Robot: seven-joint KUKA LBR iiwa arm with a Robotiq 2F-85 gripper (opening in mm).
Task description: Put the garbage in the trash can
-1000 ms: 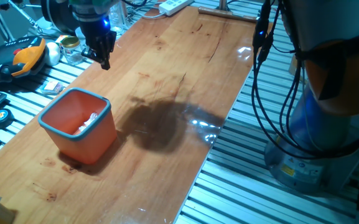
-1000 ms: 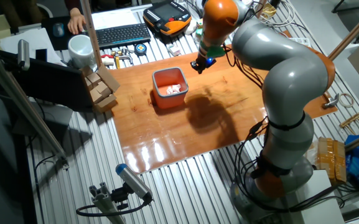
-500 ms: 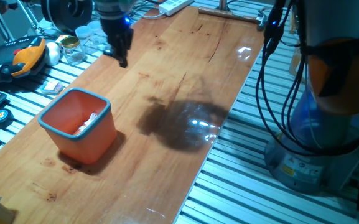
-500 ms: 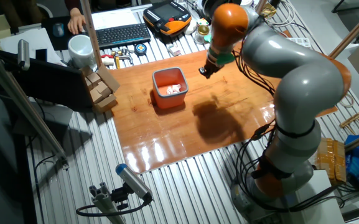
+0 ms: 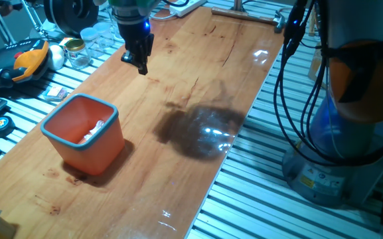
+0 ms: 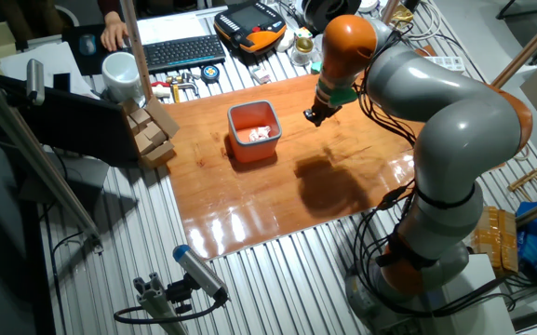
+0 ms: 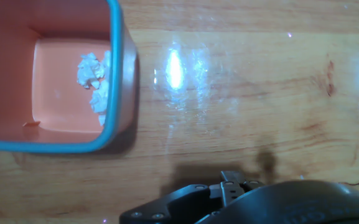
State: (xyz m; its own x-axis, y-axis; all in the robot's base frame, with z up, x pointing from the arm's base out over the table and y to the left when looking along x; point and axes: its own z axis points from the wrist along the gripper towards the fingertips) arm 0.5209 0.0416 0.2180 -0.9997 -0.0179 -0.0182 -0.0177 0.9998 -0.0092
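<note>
The orange trash can (image 5: 97, 150) with a light blue rim stands on the left part of the wooden table (image 5: 198, 73). White crumpled garbage (image 5: 95, 129) lies inside it, and also shows in the other fixed view (image 6: 261, 132) and in the hand view (image 7: 93, 73). My gripper (image 5: 141, 65) hangs above the bare wood, behind and to the right of the bin, well clear of it. Its black fingers look closed together and hold nothing. In the other fixed view the gripper (image 6: 311, 116) is right of the bin (image 6: 252, 149). The hand view shows the bin's rim (image 7: 121, 62) at the left.
Clear glass jars (image 5: 78, 53) and an orange-black pendant (image 5: 28, 60) sit off the table's left edge. A keyboard (image 6: 180, 51), a white mug (image 6: 119, 70) and wooden blocks (image 6: 152, 130) lie beyond the bin. The arm's base and cables (image 5: 291, 79) stand to the right.
My gripper has moved away from the bin, to the right along the table, still empty. The bin and the scraps in it have not moved.
</note>
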